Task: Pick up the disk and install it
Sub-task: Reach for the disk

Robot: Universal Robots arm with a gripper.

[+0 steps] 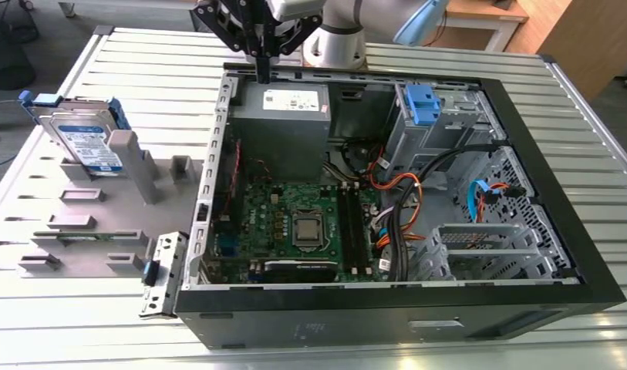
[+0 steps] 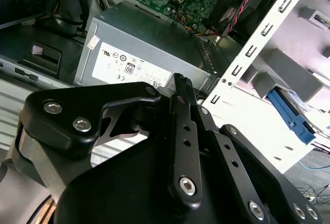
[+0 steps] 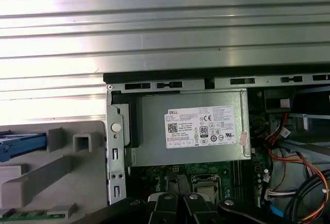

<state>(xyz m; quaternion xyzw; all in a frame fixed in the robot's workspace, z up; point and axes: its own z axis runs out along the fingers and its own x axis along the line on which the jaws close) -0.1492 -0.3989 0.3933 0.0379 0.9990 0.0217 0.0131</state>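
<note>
The disk (image 1: 82, 142) is a silver drive with a blue-and-white label and blue side rails. It stands on edge in a grey fixture (image 1: 87, 223) on the table, at the exterior view's left, outside the open computer case (image 1: 396, 308). Its blue rail also shows in both wrist views (image 2: 291, 113) (image 3: 20, 144). My gripper (image 1: 261, 75) hangs over the back wall of the case, above the grey power-supply box (image 1: 282, 116), well to the right of the disk. The fingers (image 2: 181, 82) are pressed together and shut on nothing.
Inside the case lie the motherboard (image 1: 292, 223), bundled cables (image 1: 406, 200) and a metal drive cage with a blue bracket (image 1: 421, 104). A loose metal side bracket (image 1: 161, 274) leans at the case's left front corner. The table is slatted metal (image 3: 165, 22).
</note>
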